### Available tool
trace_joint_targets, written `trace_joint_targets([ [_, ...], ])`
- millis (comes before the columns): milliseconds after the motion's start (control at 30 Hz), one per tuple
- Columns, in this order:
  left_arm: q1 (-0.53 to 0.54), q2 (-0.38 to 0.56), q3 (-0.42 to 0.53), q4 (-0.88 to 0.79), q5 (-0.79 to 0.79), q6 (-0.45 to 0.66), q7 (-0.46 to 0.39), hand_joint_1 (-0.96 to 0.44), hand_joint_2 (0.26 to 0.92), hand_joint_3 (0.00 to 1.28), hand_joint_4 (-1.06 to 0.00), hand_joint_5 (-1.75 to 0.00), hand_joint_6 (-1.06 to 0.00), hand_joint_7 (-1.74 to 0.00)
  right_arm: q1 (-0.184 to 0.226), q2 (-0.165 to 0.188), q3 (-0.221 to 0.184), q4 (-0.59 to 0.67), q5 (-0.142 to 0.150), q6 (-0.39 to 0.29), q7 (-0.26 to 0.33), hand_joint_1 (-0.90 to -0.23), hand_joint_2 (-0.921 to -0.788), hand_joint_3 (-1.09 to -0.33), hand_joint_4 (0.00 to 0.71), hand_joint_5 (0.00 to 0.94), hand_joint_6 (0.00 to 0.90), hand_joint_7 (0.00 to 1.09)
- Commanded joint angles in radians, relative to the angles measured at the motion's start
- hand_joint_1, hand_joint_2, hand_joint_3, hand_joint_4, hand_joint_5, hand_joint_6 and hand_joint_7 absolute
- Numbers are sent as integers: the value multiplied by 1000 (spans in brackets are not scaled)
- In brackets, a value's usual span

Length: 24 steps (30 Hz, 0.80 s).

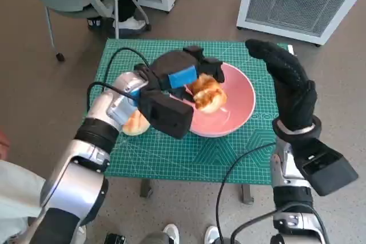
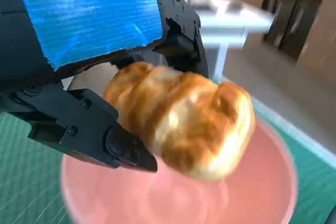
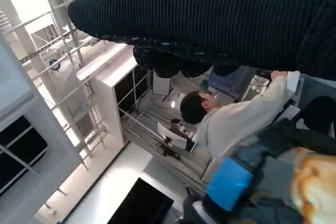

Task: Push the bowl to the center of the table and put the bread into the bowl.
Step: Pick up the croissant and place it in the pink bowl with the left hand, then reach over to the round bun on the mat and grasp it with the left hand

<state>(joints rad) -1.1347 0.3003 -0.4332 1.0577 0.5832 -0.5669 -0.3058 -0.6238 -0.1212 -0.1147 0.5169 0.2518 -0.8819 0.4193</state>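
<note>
Our left hand (image 1: 182,70) grasps the golden-brown bread roll (image 1: 207,94) over the pink round bowl (image 1: 240,104); at three o'clock our right hand (image 1: 289,81) hangs released, fingers apart.

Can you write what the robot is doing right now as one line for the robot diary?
left hand: holds bread over pink bowl | right hand: raised, holding nothing | second bread: on green mat | step: bread not yet released
</note>
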Motion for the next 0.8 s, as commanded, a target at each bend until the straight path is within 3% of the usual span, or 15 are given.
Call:
trace_joint_targets([
  [33, -1, 12, 11, -48, -30, 39, -67, -269, 824, 46, -23, -116, -13, -589, 23, -4, -2, -2, 0, 7, -3, -589, -921, -781, 265, 146, -1, 771],
  [367, 52, 57, 60, -119, -89, -7, -69, -356, 822, 22, 0, -13, 1, -416, 18, -1, -1, 8, -3, 8, -4, -578, -921, -783, 256, 150, -1, 765],
  [667, 123, 158, 117, -294, -145, 24, -130, -305, 816, 10, -15, -8, -5, -380, 18, 4, 1, 7, -12, 11, -14, -578, -921, -787, 253, 156, -1, 765],
  [800, 170, 209, 148, -392, -170, 60, -170, -253, 810, 3, -42, -4, -79, -273, 21, 5, 3, 0, -13, 13, -16, -579, -921, -788, 251, 159, -1, 765],
])
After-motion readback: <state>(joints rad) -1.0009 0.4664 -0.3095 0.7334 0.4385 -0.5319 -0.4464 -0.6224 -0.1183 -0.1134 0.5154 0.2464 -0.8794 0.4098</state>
